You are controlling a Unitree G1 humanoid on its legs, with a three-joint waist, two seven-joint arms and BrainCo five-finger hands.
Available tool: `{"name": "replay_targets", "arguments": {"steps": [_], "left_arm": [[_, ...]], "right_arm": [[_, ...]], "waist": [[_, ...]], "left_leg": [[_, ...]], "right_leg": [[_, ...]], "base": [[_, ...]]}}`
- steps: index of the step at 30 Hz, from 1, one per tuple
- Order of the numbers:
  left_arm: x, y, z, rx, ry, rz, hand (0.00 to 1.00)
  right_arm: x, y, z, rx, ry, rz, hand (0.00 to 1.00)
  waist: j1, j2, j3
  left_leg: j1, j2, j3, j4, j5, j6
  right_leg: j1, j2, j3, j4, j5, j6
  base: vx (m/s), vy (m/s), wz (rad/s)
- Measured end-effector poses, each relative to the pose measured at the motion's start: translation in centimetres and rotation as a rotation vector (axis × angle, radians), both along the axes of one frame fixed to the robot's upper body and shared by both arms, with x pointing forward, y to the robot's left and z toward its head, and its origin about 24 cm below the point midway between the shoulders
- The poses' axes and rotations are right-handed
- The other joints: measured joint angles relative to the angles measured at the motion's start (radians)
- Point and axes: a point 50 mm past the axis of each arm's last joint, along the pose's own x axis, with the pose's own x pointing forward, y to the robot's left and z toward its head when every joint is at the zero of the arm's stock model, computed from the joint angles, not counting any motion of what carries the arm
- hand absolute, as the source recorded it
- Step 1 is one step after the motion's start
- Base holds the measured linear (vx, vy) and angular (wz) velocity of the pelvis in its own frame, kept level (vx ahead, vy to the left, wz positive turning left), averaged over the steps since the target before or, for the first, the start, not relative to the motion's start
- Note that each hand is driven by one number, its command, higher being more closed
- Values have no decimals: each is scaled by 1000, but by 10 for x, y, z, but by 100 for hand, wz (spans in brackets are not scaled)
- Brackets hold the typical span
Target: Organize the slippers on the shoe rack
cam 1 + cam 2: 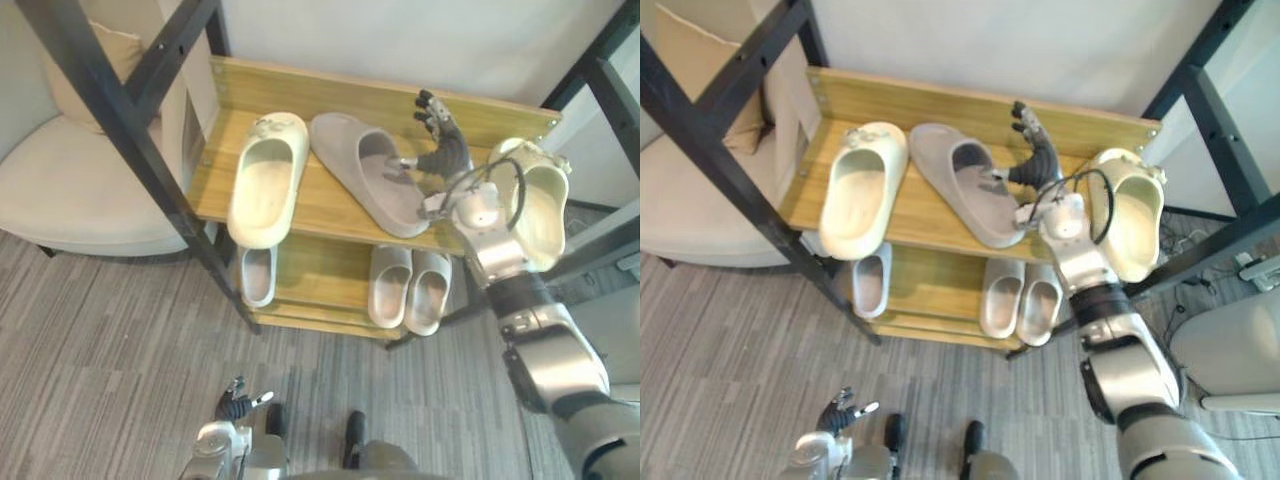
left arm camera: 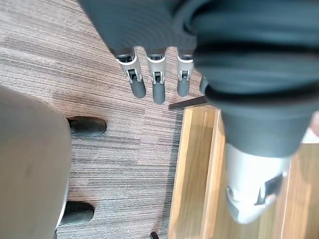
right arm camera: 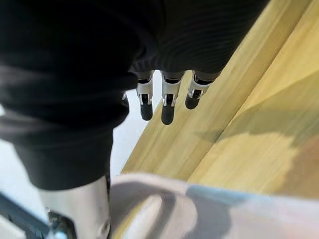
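Right hand [image 1: 443, 150] outstretched, fingers straight — left hand [image 1: 236, 403] hangs low.

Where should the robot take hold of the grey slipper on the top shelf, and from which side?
On the grey slipper, probably the rim of its opening, from the right: it lies sole down, opening upward, with the open right hand beside that edge. The left hand hangs low.

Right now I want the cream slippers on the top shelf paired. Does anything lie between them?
Yes. The grey slipper lies slantwise between the left cream slipper and the right cream slipper, with the open right hand beside it. The left hand hangs low.
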Motion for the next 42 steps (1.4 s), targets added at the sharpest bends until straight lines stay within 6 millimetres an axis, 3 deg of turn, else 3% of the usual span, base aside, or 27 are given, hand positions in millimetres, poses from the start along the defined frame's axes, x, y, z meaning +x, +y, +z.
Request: {"name": "replay_targets", "arguments": {"steps": [8,9,19,23,33,42], "left_arm": [[3,3,2,8,-10,-1,0],[5,5,3,13,-15,-1,0],[8,5,4,10,-21,0,0],[8,5,4,6,-21,7,0],[7,5,3,4,-15,7,0],[-1,5,0,6,11,10,0]], "right_arm": [[6,15,6,-174,2,11,0],[8,17,4,-221,14,5,100],[10,36,24,-353,-55,12,100],[10,31,26,-324,-59,-2,100],[-7,12,-3,-209,-48,-2,100],[-57,-6,-27,-77,-109,11,100]], "waist": [[10,-17,10],[19,-22,12],[34,-22,12],[34,-22,12],[30,-23,12],[-11,-23,-4]], "left_leg": [[1,4,3,0,4,-4],[1,5,3,0,4,-5],[-8,11,-19,2,5,-5],[-8,10,-20,2,5,-5],[10,9,-14,1,3,-6],[17,6,2,1,4,-6]], "right_leg": [[0,4,5,-1,0,0],[0,5,5,-1,0,-1],[2,9,1,-1,0,0],[3,8,-3,-1,0,-1],[14,6,0,4,0,0],[14,4,18,4,0,0]], "base": [[0,0,0],[0,0,0],[15,-2,7],[6,3,1],[-7,0,-2],[-8,1,-5]]}}
